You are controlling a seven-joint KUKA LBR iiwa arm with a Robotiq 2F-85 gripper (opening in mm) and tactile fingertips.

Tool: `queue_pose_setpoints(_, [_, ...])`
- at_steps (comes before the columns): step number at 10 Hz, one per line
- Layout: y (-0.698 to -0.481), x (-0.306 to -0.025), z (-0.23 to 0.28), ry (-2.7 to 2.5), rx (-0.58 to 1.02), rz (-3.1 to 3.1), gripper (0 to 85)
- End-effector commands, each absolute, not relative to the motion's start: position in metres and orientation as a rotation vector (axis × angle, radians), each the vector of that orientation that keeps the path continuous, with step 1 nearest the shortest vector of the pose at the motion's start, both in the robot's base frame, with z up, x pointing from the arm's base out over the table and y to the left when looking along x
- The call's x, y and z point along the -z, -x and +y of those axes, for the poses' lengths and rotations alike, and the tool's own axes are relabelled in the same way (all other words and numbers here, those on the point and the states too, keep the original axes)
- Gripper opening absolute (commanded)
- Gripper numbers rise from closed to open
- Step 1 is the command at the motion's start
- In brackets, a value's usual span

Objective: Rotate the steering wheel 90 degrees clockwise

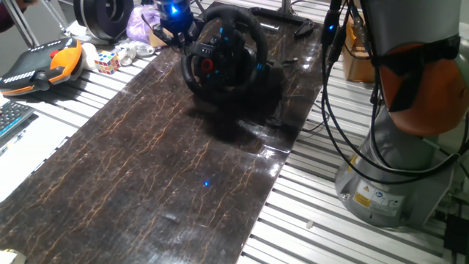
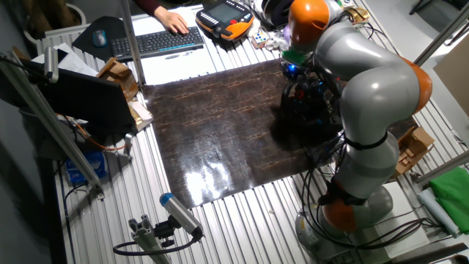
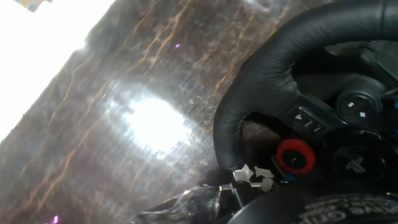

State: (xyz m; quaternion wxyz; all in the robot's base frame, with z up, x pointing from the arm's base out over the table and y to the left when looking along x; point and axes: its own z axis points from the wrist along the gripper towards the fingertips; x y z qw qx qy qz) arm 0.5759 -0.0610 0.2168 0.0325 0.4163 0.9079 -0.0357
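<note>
you are hovering the gripper (image 1: 178, 22) beside the black thick-rimmed steering wheel (image 1: 223, 53), rim ungrasped; finger state indiscernible; next, seat on the rim.

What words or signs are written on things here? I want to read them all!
No words can be read for sure.
PlayStation logo sign: on a round button of the steering wheel hub, hand view.
Embossed letters on the gripper's black body: too blurred to read.
Yellow warning stickers on the robot base: too small to read.
Keyboard keys and orange pendant: too small to read.
</note>
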Motion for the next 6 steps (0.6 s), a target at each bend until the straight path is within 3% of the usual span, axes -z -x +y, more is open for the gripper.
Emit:
queue_pose_setpoints(1, [-0.5757,-0.2166,-0.0605,-1.180,0.101,2.844,0.7])
queue_pose_setpoints(6, [-0.5754,-0.2168,-0.0606,-1.199,0.096,2.844,0.7])
